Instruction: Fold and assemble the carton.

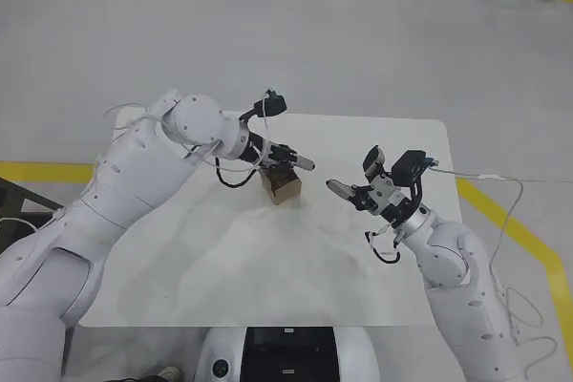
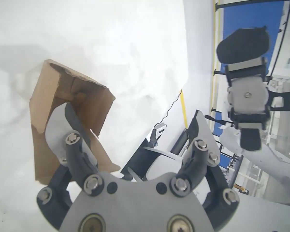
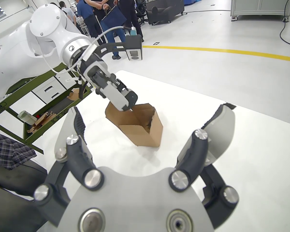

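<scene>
Carton [image 1: 285, 184], brown cardboard, stands half-formed, top open; closing flaps looks left to do. Left gripper [image 2: 133, 113] spread, one finger above it; right gripper [image 1: 337, 187] spread, apart.

Both arms: glossy white shells, rounded joints.
Left arm [image 3: 48, 37]: silver wrist collar; white cable [image 3: 106, 31] loops to a black-bracketed camera box [image 3: 134, 48].
Right arm [image 1: 449, 253]: black cable [image 1: 380, 248] curls at the wrist.
Left gripper [image 2: 133, 112] and right gripper [image 3: 151, 108]: grey plate, black links, silver screws [image 3: 94, 178], white fingers [image 3: 222, 126], ribbed black pads [image 3: 79, 121].
</scene>
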Motion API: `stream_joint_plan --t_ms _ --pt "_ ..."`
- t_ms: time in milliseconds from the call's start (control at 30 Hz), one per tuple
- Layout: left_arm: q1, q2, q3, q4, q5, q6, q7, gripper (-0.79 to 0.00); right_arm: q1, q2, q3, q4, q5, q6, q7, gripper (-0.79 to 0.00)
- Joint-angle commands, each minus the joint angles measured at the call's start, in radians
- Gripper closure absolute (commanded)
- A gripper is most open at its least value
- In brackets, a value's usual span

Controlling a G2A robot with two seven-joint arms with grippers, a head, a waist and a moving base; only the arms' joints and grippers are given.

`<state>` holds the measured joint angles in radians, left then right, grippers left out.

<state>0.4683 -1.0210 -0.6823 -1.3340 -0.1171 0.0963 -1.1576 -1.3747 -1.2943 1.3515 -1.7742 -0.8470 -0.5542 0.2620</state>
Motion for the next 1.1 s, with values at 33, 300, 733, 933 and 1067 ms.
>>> stream_joint_plan --t_ms 33,300,733,933,1067 --pt "0.05 0.029 -0.089 -0.024 -0.03 -0.042 0.026 -0.785 0.0 0.0 0.0 0.0 0.0 0.0 0.0 -0.785" --pt "0.162 0.085 -0.273 -0.05 -0.03 -0.148 0.115 -0.785 0.0 0.0 0.0 0.0 0.0 0.0 0.0 -0.785" --pt "0.278 0.151 -0.456 -0.077 0.225 -0.196 0.182 -0.785 -0.005 -0.003 -0.056 -0.019 0.004 0.027 0.015 -0.785" --pt "0.394 0.192 -0.613 -0.128 0.172 -0.348 0.122 -0.785 0.026 -0.01 -0.143 0.002 0.029 0.073 0.076 -0.785" --pt "0.487 0.217 -0.739 -0.125 0.046 -0.474 0.051 -0.785 0.048 -0.013 -0.177 0.008 0.044 0.096 0.116 -0.785"
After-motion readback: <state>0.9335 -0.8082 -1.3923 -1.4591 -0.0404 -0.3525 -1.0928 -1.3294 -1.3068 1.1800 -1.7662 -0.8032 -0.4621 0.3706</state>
